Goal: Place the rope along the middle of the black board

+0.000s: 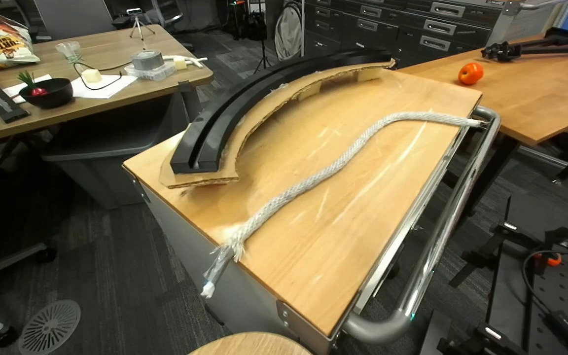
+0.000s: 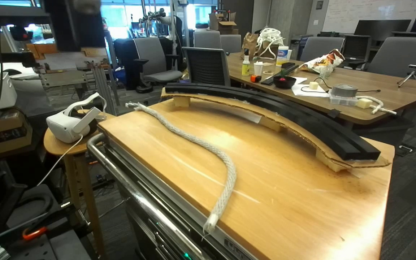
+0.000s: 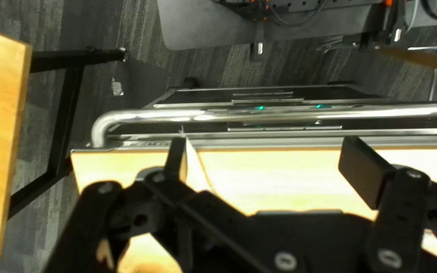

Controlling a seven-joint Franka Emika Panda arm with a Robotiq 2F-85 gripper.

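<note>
The pale braided rope [image 1: 313, 180] lies in a loose S-curve on the tan tabletop, also in view as the rope [image 2: 230, 173]. One end reaches the handle-side edge; the opposite end, wrapped in clear tape, hangs past another edge in an exterior view. Behind it the black board [image 1: 222, 130], an arc with a narrow channel, stands raised on cardboard and blocks, seen too as the black board [image 2: 294, 112]. In the wrist view my gripper [image 3: 266, 163] is open, holding nothing, high over the handle-side edge. Washed-out rope [image 3: 195, 170] shows below, partly hidden by the left finger.
A metal handle [image 1: 442, 231] runs along the tabletop's edge. Beyond the board, a table [image 2: 385, 94] bears a bowl, tape and a chip bag. A tomato [image 1: 471, 73] sits on another table. A stool carries a headset [image 2: 67, 126]. A blurred dark shape [image 2: 74, 25] hangs overhead.
</note>
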